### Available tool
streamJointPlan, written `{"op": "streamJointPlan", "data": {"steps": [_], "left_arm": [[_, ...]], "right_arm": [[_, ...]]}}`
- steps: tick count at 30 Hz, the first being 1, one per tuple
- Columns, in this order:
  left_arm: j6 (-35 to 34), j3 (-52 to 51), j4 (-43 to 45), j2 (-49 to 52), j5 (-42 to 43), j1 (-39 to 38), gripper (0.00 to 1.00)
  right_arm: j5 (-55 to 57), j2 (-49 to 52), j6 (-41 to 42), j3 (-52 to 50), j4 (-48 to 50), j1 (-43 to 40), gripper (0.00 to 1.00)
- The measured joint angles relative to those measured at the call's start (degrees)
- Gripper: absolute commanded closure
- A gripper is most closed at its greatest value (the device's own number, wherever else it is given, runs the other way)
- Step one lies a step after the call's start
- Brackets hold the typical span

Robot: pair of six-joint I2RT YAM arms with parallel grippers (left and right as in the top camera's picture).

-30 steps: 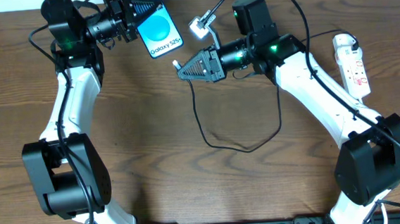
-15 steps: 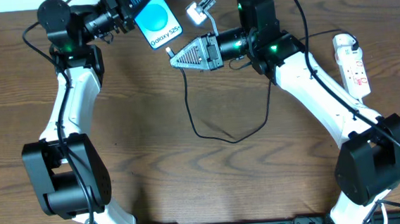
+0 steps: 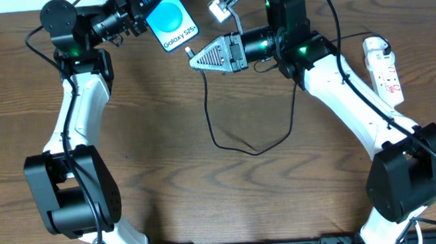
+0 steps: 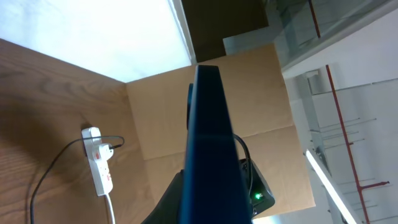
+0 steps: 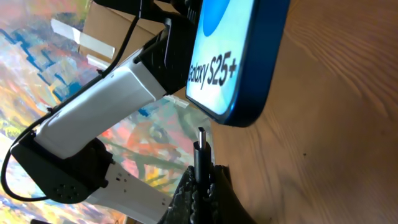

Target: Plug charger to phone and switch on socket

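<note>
The phone, blue screen with "Galaxy S25" text, is held tilted above the table's far edge by my left gripper, which is shut on it. It fills the left wrist view edge-on and shows in the right wrist view. My right gripper is shut on the charger's connector, whose tip points at the phone's lower edge with a small gap. The black charger cable loops down over the table. The white socket lies at the far right, also seen in the left wrist view.
My right wrist camera sits on a bracket near the far edge, between the phone and the right arm. The socket's white cord runs toward the right arm's base. Cardboard stands beyond the table.
My right gripper moved up and toward the far edge with the connector, then settled just below the phone's lower edge. The left gripper raised the phone slightly toward the far edge. The cable loop shifted up.
</note>
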Motion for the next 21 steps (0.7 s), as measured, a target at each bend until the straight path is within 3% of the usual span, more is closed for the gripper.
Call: {"op": "streamJointPlan", "data": {"steps": [21], "left_arm": [[-0.39,0.00,0.00,0.00,1.14,-0.33,0.93]], "right_arm": [[1.31,0.00,1.09,0.00,1.46,0.00,0.99]]}}
